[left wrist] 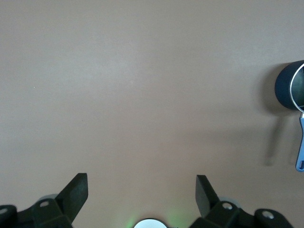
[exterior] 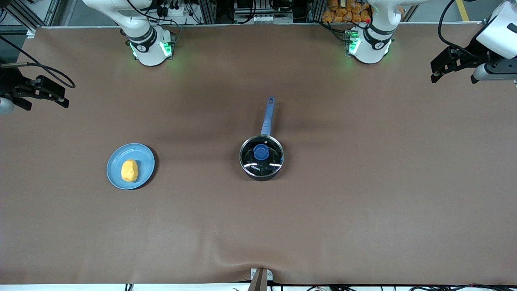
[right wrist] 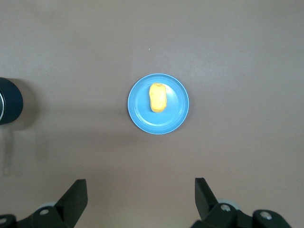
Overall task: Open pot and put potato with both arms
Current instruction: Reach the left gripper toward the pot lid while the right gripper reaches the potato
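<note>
A brown tabletop (exterior: 363, 202) fills the front view, with a soft wrinkle at its edge nearest the front camera; along the top run metal framing, cables and a heap of orange lumps. The pot (exterior: 261, 157) stands near the middle, small, round and black, its clear glass lid (exterior: 261, 157) with a blue knob (exterior: 261, 152) still on and its long blue handle (exterior: 267, 115) pointing toward the bases. The potato (exterior: 129, 170), an oval yellow-orange lump, lies on a blue plate (exterior: 143, 157) toward the right arm's end, well apart from the pot. The left gripper (left wrist: 141, 190) hangs over bare tabletop at its own end, fingers spread wide and empty. The right gripper (right wrist: 141, 192) hangs over its end, fingers likewise wide apart, holding nothing.
</note>
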Controlling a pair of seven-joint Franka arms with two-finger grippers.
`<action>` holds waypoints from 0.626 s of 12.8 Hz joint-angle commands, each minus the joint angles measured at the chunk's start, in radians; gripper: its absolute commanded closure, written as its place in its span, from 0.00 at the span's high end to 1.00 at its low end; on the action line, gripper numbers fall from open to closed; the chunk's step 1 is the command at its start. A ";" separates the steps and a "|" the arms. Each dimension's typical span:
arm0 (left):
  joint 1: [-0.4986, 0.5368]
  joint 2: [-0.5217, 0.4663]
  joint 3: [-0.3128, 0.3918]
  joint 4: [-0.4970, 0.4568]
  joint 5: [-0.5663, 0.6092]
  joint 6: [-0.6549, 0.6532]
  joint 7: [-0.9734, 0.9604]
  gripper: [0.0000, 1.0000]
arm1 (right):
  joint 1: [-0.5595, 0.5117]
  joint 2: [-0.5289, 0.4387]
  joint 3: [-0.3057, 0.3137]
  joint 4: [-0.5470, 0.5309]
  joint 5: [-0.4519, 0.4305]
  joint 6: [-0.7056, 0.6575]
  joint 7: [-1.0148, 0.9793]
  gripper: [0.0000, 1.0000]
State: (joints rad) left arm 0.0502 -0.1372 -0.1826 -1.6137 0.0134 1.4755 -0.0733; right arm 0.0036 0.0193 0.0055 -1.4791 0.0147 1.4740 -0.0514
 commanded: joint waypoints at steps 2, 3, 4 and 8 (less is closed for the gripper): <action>-0.029 0.048 -0.029 0.058 -0.044 -0.012 0.000 1.00 | 0.006 -0.029 -0.004 -0.030 -0.013 0.011 -0.005 1.00; -0.030 0.069 -0.049 0.073 -0.044 -0.012 -0.019 1.00 | 0.006 -0.029 -0.004 -0.030 -0.013 0.011 -0.005 1.00; -0.030 0.083 -0.073 0.090 -0.044 -0.012 -0.049 1.00 | 0.006 -0.029 -0.004 -0.030 -0.013 0.011 -0.005 1.00; -0.033 0.160 -0.170 0.133 -0.041 -0.011 -0.160 1.00 | 0.006 -0.029 -0.002 -0.032 -0.013 0.012 -0.005 1.00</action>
State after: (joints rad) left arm 0.0167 -0.0308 -0.3233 -1.5435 -0.0158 1.4776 -0.1963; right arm 0.0036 0.0194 0.0050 -1.4812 0.0146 1.4750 -0.0514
